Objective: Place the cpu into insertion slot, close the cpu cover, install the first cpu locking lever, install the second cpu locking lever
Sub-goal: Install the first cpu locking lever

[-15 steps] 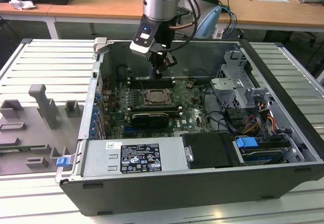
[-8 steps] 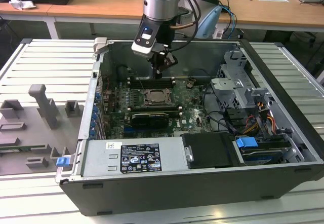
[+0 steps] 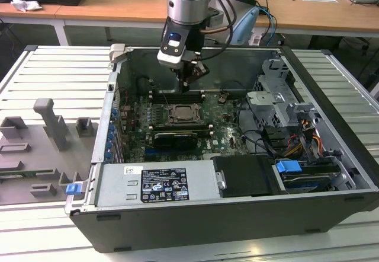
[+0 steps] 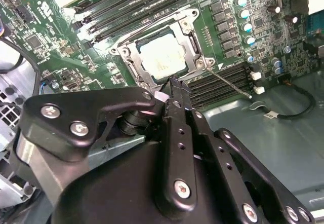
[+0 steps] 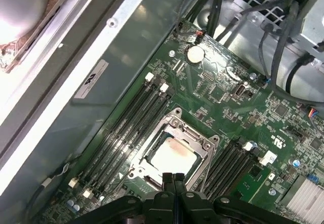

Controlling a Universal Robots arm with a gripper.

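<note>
One chip seated: cpu [image 5: 169, 158] lies in the insertion slot [image 3: 171, 115], cpu cover [image 4: 195, 41] down over it. Hand [image 4: 174, 84] pinched narrow, apparently empty, hovers just above the socket's edge. Locking lever [image 4: 230, 83] looks unlatched. Press near its free end, steadily, clear of the memory slots [image 4: 223, 82].

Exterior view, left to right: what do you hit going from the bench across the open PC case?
grey fixture blocks → blue clip on the case's corner → cpu seated in its socket → silver drive cage
</note>
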